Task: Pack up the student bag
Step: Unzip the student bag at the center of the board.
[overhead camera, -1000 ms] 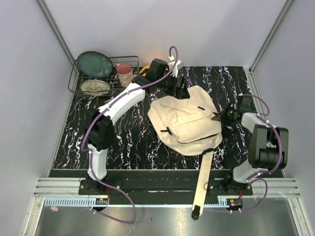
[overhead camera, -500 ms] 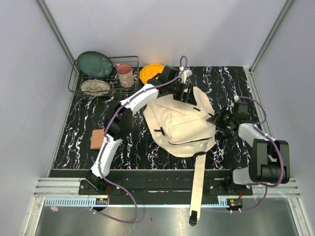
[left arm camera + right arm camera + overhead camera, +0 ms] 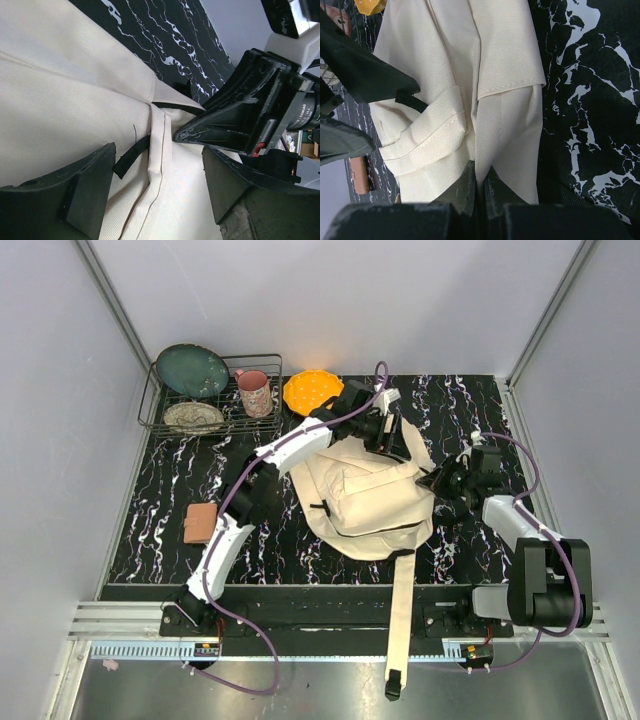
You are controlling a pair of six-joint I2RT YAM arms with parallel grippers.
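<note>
Tool, left: the left tool (image 3: 388,435) is at the far edge of the student bag (image 3: 365,495). Its fingers stand apart, one on each side of a stitched seam and a short black tab (image 3: 131,156) on the canvas. From the left wrist view (image 3: 155,185) I cannot tell whether the pads touch the cloth.
Tool, right: the right tool (image 3: 440,480) is at the bag's right edge. Its fingers are pressed together on a fold of cream canvas (image 3: 479,182), just below a flap's hem.
Student bag: it lies flat near the middle of the surface (image 3: 160,490), between the two tools, cream fabric creased, front pocket facing up.
Strap: a long cream strap (image 3: 400,610) runs from the bag's near side, over the surface's near edge and past the arm bases.
Wire rack: it sits in the far left corner (image 3: 150,410) and holds a teal plate (image 3: 192,368) propped upright.
Pink mug: it stands at the rack's right end (image 3: 253,392).
Orange dish: it sits just right of the mug (image 3: 310,390), near the left arm's wrist.
Brown flat item: it lies on the surface left of the bag (image 3: 201,522), well apart from it.
</note>
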